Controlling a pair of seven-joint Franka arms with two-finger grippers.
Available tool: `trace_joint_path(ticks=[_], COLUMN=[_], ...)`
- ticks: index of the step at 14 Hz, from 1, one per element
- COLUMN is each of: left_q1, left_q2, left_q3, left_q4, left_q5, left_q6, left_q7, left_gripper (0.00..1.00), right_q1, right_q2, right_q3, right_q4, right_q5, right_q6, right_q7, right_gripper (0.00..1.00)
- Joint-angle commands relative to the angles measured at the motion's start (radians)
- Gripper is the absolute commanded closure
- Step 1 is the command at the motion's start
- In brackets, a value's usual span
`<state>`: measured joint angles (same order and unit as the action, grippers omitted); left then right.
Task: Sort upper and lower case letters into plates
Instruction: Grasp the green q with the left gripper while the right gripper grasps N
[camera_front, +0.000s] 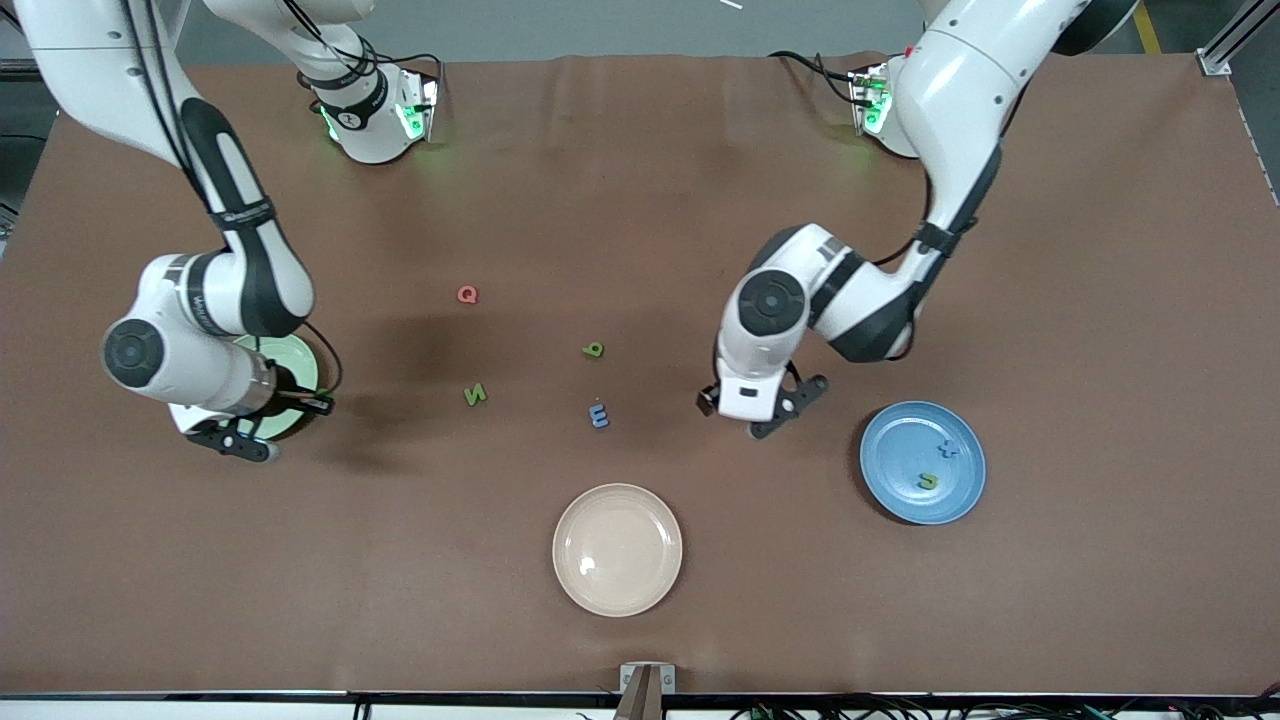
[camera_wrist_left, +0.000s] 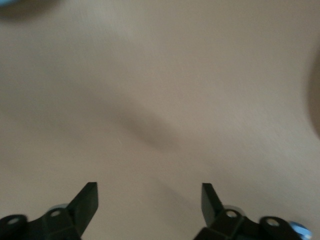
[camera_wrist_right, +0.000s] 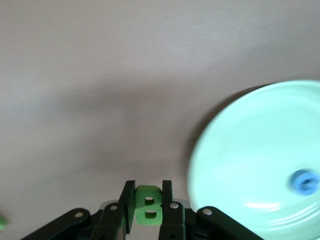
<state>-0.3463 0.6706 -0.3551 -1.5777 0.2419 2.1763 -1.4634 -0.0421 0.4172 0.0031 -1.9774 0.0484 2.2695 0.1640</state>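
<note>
A green letter (camera_wrist_right: 148, 210), judged light, stiff and small, is pinched across its side edges by the right pincer (camera_wrist_right: 148, 197) beside the green plate (camera_wrist_right: 250, 160); the left pincer (camera_wrist_left: 149, 197) hangs wide, empty, over bare counter (camera_front: 1080, 300).

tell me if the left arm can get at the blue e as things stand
Probably yes: the left gripper is open and empty over bare table, with the blue E lying beside it toward the right arm's end and nothing between them.

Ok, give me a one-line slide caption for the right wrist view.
Right end effector shut on a green letter B, beside the pale green plate that already holds a blue letter.
</note>
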Motion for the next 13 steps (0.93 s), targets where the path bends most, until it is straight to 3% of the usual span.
trace_joint_path(ticks=[1, 3, 5, 6, 11, 13], left_q1=[-0.095, -0.137, -0.180, -0.197, -0.258, -0.270], left_q2=[0.096, 0.135, 0.168, 0.179, 0.224, 0.240], left_q3=[0.013, 0.013, 0.013, 0.013, 0.015, 0.013], left_q4=[0.120, 0.157, 0.179, 0.183, 0.209, 0.220], left_q5=[0.005, 0.004, 0.002, 0.002, 0.002, 0.002], left_q6=[0.010, 0.016, 0.060, 0.078, 0.146, 0.172], left_q7=[-0.247, -0.378, -0.503, -0.568, -0.707, -0.735], left_gripper=[0.15, 0.18, 0.31, 0.31, 0.31, 0.32], right_q1=[-0.086, -0.133, -0.163, -0.173, -0.183, -0.182], right_q2=[-0.035, -0.035, -0.029, -0.026, -0.025, -0.023], right_q3=[0.020, 0.020, 0.020, 0.020, 0.020, 0.021], right_q4=[-0.070, -0.125, -0.191, -0.216, -0.233, -0.233], right_q5=[0.004, 0.004, 0.004, 0.004, 0.005, 0.005], right_q6=[0.045, 0.135, 0.266, 0.307, 0.315, 0.314], right_q7=[-0.171, -0.266, -0.310, -0.331, -0.340, -0.339], right_gripper=[0.95, 0.95, 0.93, 0.93, 0.84, 0.74])
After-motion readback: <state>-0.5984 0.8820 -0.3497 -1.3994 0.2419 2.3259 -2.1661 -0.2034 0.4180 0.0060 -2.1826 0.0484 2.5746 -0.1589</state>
